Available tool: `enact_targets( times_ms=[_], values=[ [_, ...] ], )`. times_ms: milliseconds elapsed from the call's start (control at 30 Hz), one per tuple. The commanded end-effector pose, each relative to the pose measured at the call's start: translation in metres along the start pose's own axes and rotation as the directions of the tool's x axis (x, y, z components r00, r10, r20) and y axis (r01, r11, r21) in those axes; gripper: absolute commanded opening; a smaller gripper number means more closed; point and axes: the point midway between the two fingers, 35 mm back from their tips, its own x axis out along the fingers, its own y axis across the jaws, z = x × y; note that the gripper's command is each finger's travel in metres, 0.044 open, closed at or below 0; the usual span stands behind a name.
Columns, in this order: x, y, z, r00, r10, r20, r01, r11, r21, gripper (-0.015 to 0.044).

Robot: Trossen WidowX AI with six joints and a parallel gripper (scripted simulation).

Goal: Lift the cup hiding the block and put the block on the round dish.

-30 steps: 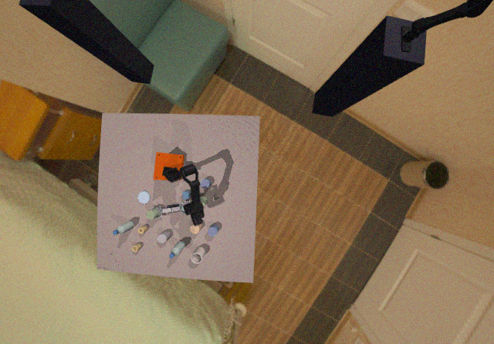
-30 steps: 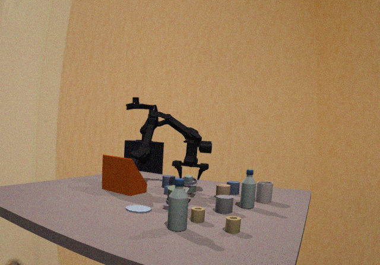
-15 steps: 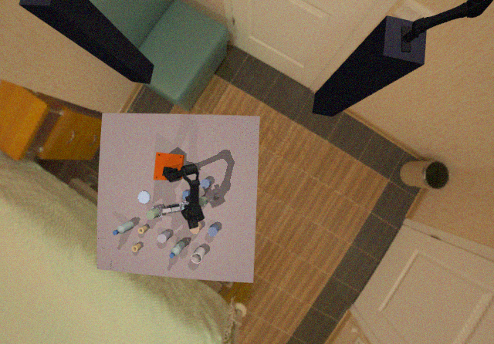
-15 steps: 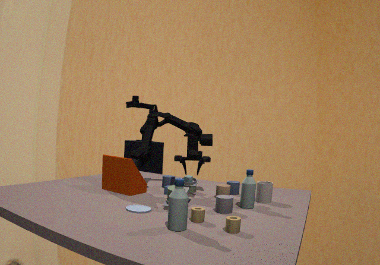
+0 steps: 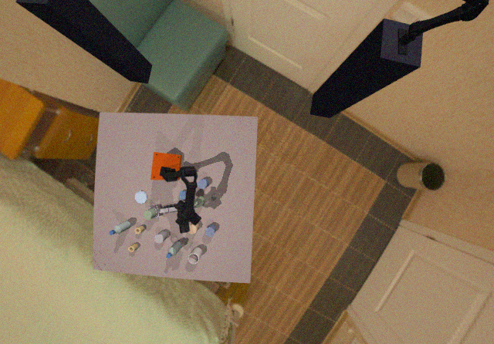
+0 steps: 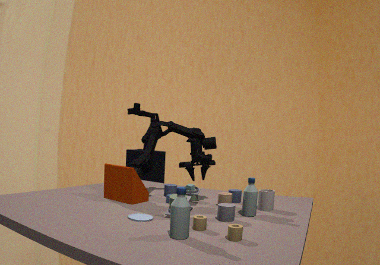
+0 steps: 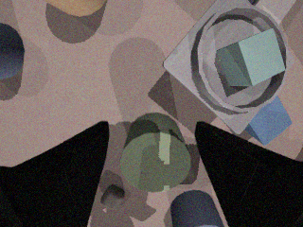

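A: Which step in hand?
B: Apparently between cup and block: block [image 6: 190, 186] [image 7: 262, 57] uncovered, in the ring at one end of the balance [image 5: 167, 209] [image 6: 196, 191] [image 7: 177, 62], with lifted cup [image 5: 198, 201] [image 6: 193, 197] [image 7: 156, 163] set down beside it. Second cup [image 5: 150, 214] [image 6: 173, 198] on the opposite end, nearer the left edge of the worktop [image 5: 120, 133] [image 6: 61, 207] [image 7: 80, 99] in the top view.

A: And next?
B: Probably across to the block, fingers lined up with its sides, then down and shut. Care needed around the ring, and around the blue cube [image 5: 183, 194] [image 6: 167, 198] [image 7: 276, 120] close by. Second cup best left alone on the way to the dish [image 5: 140, 197] [image 6: 140, 217], pictured from above near the worktop's left edge, roughly midway between its corners.

A: The hand [image 5: 186, 209] [image 6: 198, 180] [image 7: 153, 128]?
B: Partly open, raised above the worktop, empty, touching nothing. Framed between the fingers in the wrist view: the lifted cup, below and apart from them. Likely to need wider fingers before the descent, if too narrow for the block.
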Motion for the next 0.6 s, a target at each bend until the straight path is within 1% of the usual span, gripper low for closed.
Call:
enact_targets(
  times_ms=[0,133,267,567],
  values=[
    [-0.007,0.002,0.009,0.999,0.01,0.036,-0.008,0.997,-0.072,0.026],
    [-0.007,-0.001,0.012,1.0,0.002,0.031,0.003,0.988,-0.157,0.026],
    [-0.007,-0.006,0.016,1.0,-0.009,0.023,0.015,0.959,-0.283,0.026],
    [-0.007,-0.017,0.024,0.999,-0.033,0.002,0.029,0.827,-0.562,0.026]
  ],
)
